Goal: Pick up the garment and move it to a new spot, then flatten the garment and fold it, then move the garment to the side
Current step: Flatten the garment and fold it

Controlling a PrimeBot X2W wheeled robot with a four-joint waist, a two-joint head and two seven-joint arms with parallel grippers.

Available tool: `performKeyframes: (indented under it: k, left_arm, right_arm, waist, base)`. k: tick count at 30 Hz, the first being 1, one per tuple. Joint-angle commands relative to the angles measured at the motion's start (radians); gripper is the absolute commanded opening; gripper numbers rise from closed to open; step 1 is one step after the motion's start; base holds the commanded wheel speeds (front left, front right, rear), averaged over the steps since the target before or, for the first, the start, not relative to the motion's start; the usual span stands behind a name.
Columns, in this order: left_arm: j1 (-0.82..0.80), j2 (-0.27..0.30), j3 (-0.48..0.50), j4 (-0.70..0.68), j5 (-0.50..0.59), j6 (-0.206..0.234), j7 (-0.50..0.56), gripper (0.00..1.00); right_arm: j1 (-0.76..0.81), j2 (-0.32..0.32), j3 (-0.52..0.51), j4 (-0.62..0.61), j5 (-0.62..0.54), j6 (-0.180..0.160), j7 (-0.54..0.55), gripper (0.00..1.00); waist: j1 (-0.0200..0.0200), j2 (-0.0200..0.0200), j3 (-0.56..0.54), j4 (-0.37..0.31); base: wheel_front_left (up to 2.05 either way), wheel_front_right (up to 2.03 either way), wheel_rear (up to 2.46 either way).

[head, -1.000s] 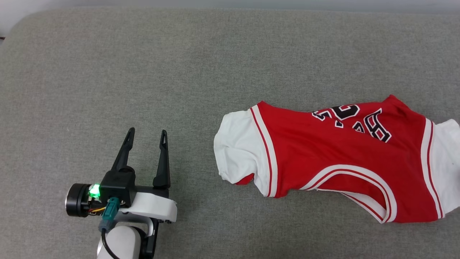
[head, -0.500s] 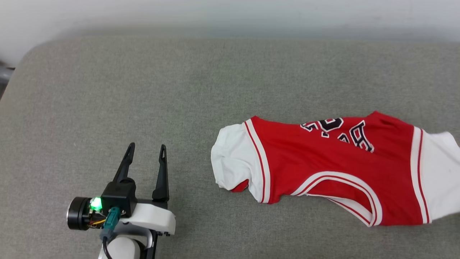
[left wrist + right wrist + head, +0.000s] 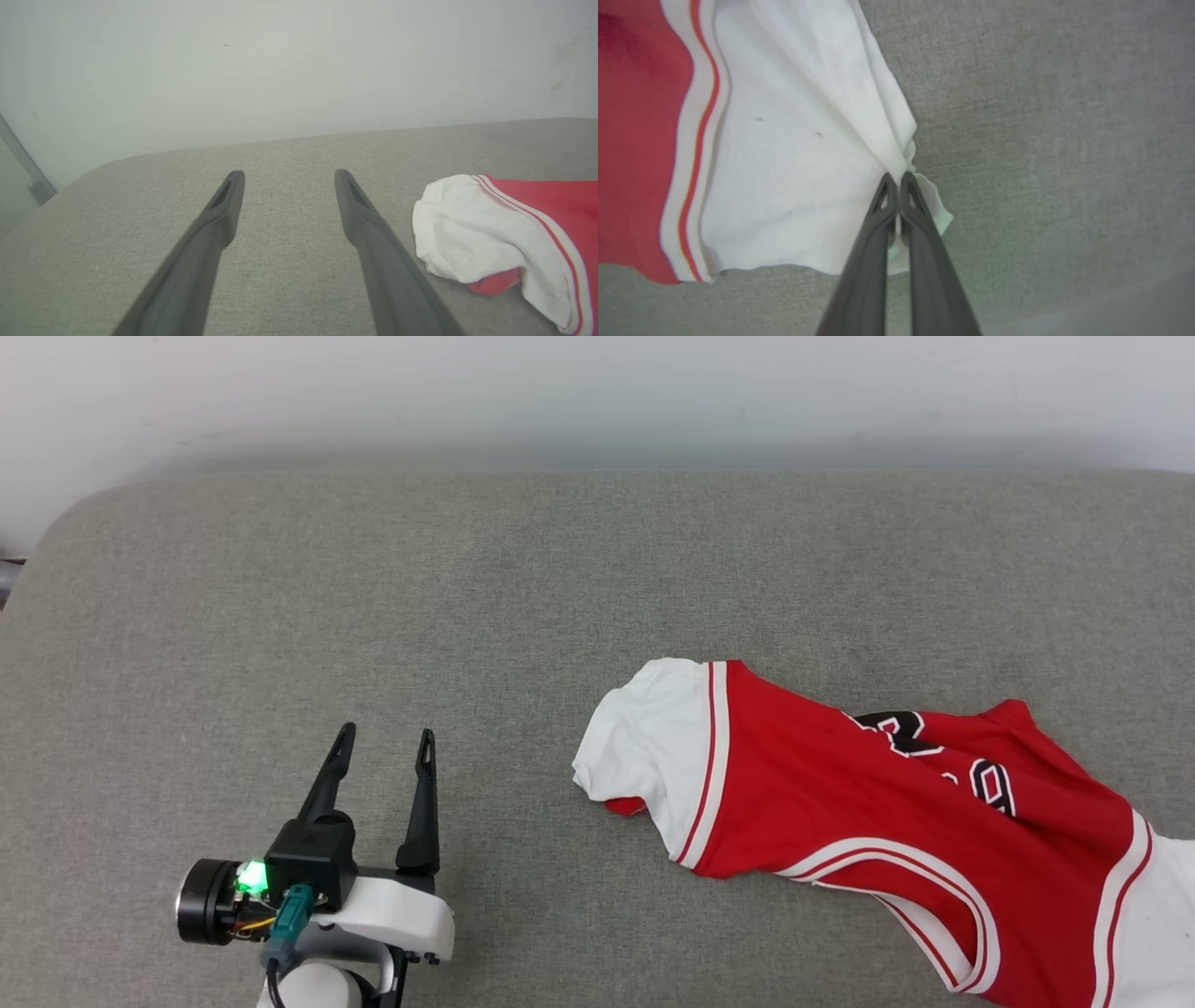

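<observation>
The shirt point(image 3: 840, 821), red with white sleeves and striped trim, lies crumpled on the near right part of the grey cloth-covered table point(image 3: 467, 597), its black lettering facing up. The left tool point(image 3: 386, 733) stands open over bare table at the near left, apart from the shirt. The right tool point(image 3: 897, 176) is closed, pinching the edge of a white sleeve point(image 3: 794, 154).

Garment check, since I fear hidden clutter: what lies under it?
The garment lies on the grey cushion, which shows beside it. Whatever its cloth covers cannot be seen. The right pincer grips its white sleeve.
</observation>
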Motion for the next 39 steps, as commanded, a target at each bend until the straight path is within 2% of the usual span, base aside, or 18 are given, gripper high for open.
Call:
performKeyframes:
  k: [1, 6, 10, 14, 19, 21, 27, 34, 39]
  left_arm:
    - [-0.004, 0.011, -0.001, 0.007, 0.006, -0.006, -0.002, 1.00]
    - [-0.005, 0.038, 0.010, 0.016, 0.006, -0.016, -0.002, 1.00]
    - [-0.040, 0.069, 0.007, 0.029, -0.005, -0.050, -0.002, 1.00]
    - [-0.107, 0.102, -0.011, 0.032, -0.019, -0.102, 0.034, 1.00]
    - [-0.219, 0.149, -0.064, 0.015, -0.041, -0.148, 0.130, 1.00]
    - [-0.295, 0.182, -0.111, 0.014, -0.077, -0.161, 0.201, 1.00]
    - [-0.442, 0.256, -0.274, 0.028, -0.249, -0.167, 0.416, 1.00]
    - [-0.617, 0.334, -0.488, 0.066, -0.508, -0.167, 0.761, 1.00]
    - [-0.718, 0.332, -0.592, 0.133, -0.643, -0.167, 0.960, 1.00]
  right_arm:
    - [-0.021, 0.013, -0.002, 0.039, -0.035, -0.002, -0.033, 1.00]
    - [-0.076, 0.013, -0.018, 0.044, -0.156, -0.001, -0.191, 1.00]
    - [-0.105, 0.037, -0.063, -0.005, -0.273, -0.001, -0.332, 1.00]
    - [-0.108, 0.092, -0.088, -0.129, -0.363, -0.001, -0.410, 1.00]
    - [-0.072, 0.181, -0.092, -0.329, -0.437, -0.001, -0.446, 1.00]
    - [-0.049, 0.231, -0.084, -0.432, -0.472, -0.001, -0.441, 1.00]
    - [0.003, 0.305, -0.063, -0.567, -0.537, -0.001, -0.403, 1.00]
    - [0.011, 0.333, -0.052, -0.621, -0.560, -0.001, -0.376, 1.00]
    - [-0.010, 0.339, -0.040, -0.631, -0.562, -0.001, -0.370, 1.00]
  waist:
    - [0.0000, 0.0000, -0.005, 0.002]
    - [0.0000, 0.0000, -0.034, -0.013]
    - [0.0000, 0.0000, -0.055, -0.025]
    - [0.0000, 0.0000, -0.067, -0.035]
    - [0.0000, 0.0000, -0.061, -0.042]
    - [0.0000, 0.0000, -0.053, -0.046]
    - [0.0000, 0.0000, -0.036, -0.055]
    - [0.0000, 0.0000, -0.009, -0.063]
    - [0.0000, 0.0000, 0.014, -0.074]
  base:
    - [0.00, 0.00, 0.00]
    - [0.00, 0.00, 0.00]
    - [0.00, 0.00, 0.00]
    - [0.00, 0.00, 0.00]
    - [0.00, 0.00, 0.00]
    - [0.00, 0.00, 0.00]
    - [0.00, 0.00, 0.00]
    - [0.00, 0.00, 0.00]
    - [0.00, 0.00, 0.00]
